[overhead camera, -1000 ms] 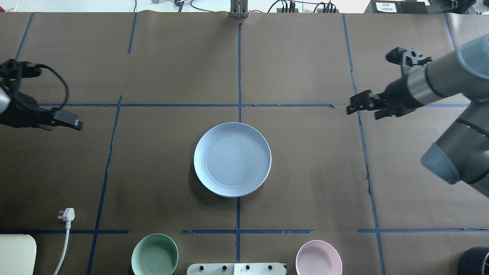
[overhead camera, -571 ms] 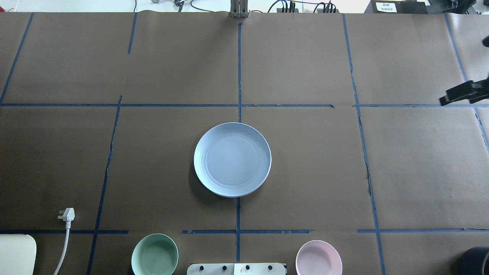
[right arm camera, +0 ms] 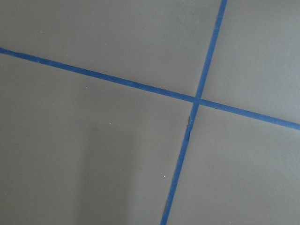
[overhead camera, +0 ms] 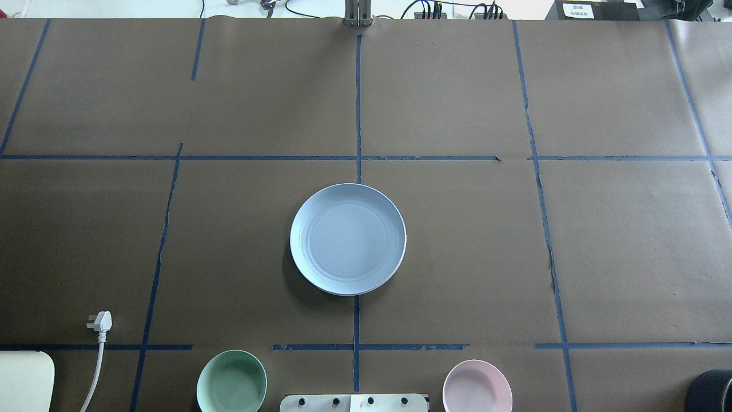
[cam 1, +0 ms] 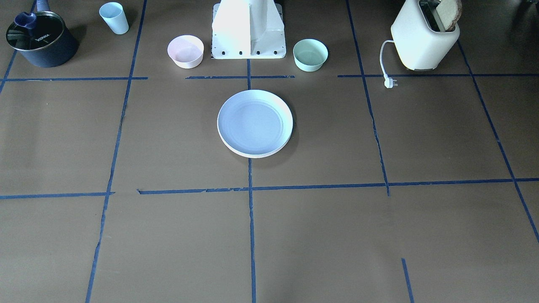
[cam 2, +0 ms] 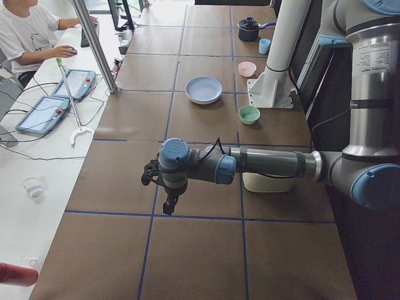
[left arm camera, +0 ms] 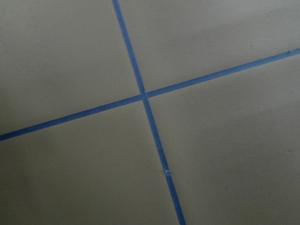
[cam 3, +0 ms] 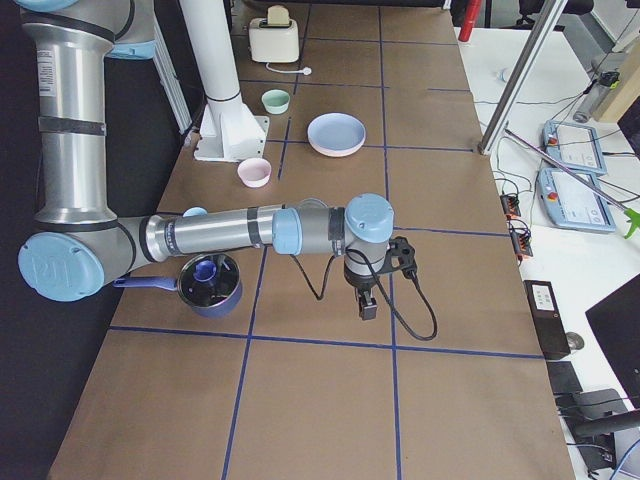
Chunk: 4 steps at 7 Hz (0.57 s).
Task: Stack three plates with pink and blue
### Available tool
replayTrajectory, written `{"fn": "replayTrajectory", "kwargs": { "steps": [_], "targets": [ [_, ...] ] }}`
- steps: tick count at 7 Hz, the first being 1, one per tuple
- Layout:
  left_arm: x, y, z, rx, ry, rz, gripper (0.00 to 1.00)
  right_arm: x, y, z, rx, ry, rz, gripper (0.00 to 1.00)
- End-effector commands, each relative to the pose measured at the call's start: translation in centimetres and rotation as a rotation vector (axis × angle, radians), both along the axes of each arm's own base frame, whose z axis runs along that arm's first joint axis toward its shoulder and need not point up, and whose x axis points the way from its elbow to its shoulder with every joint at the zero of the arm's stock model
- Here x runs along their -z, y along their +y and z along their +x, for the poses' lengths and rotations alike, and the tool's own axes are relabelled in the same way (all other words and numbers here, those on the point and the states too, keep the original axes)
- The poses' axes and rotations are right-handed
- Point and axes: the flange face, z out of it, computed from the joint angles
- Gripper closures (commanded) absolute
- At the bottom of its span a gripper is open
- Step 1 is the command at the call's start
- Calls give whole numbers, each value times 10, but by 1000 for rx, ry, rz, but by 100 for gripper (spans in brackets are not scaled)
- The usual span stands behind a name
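Jaws: cannot tell for either; blue plate [overhead camera: 347,239] lies flat, face up, seemingly atop a cream plate [cam 1: 254,156]

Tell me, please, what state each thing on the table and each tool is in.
Plates: stacked, blue on top, paler rims showing beneath.
Pink bowl: upright, empty.
Mint bowl: upright, empty.
Cup: upright.
Pot: covered.
Toaster: bread in its slot.
Plug: lying loose, not plugged in.
Left tool: cannot tell if open or shut.
Right tool: cannot tell either.
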Motion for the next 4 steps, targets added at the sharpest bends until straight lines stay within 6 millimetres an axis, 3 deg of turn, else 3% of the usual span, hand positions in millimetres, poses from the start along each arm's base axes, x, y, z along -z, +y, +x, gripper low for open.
{"fn": "replayTrajectory", "kwargs": {
  "steps": [1, 4],
  "targets": [
    [-11, 1, -2, 1, -4, -122, 0, -44, 20, 11, 19, 57, -58, 0],
    [-8, 7, -1, 89, 11, -206, 0, -47, 20, 10, 8, 55, -79, 0]
  ]
}}
